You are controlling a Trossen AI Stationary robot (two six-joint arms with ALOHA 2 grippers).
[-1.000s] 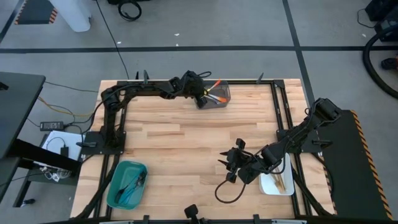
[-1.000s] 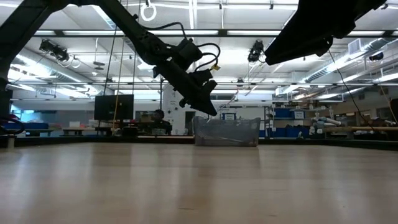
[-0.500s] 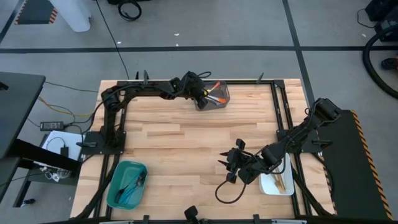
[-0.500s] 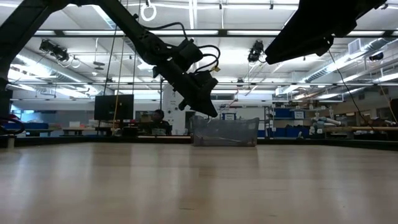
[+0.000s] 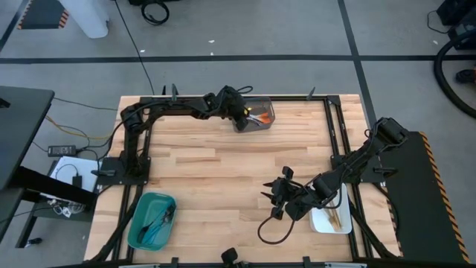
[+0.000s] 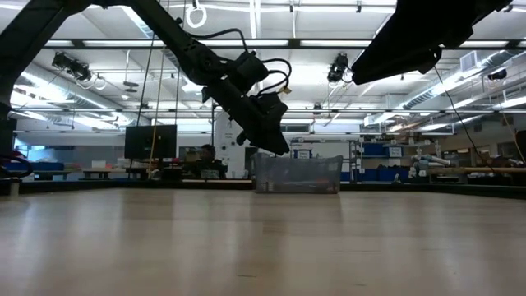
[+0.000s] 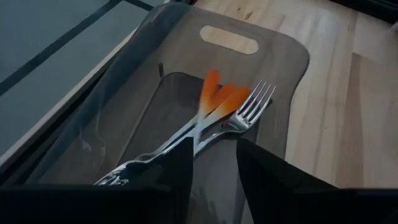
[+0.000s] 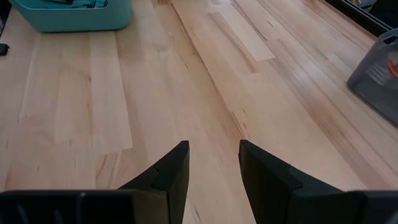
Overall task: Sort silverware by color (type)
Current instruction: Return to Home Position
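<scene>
Middle of the far edge of the worktop (image 5: 223, 171): left claw (image 5: 242, 112) poised over the grey bin (image 5: 262, 119), fingers (image 7: 177, 165) a narrow gap apart, nothing gripped. Right beneath and just ahead of it, down inside the bin: orange forks (image 7: 217, 102), a small bundle with handles crossing, long axis running along the bin's length and away from the claw. Apart from the fingers, by the look of the wrist view.

Over toward the near right corner: right claw (image 5: 277, 197), held above bare boards near the white bin (image 5: 321, 223), fingers also parted and empty. Well apart from the forks, so the left arm is nearer by a long way.

Gold pieces (image 5: 333, 217) in the white bin. Near the left corner, teal bin (image 5: 141, 223) with dark slim pieces (image 5: 160, 218) inside, colour hard to tell. No loose cutlery to be made out on the boards from above.

Looks like sorting all but wrapped up, with only the pull-back to rest remaining. Calls for a lift first, then a swing back toward the left edge. In the way: just the bin's own wall, low under the left fingers. Could clip it and shove the bin if drawn back too flat. Nothing seen in the right arm's path.
</scene>
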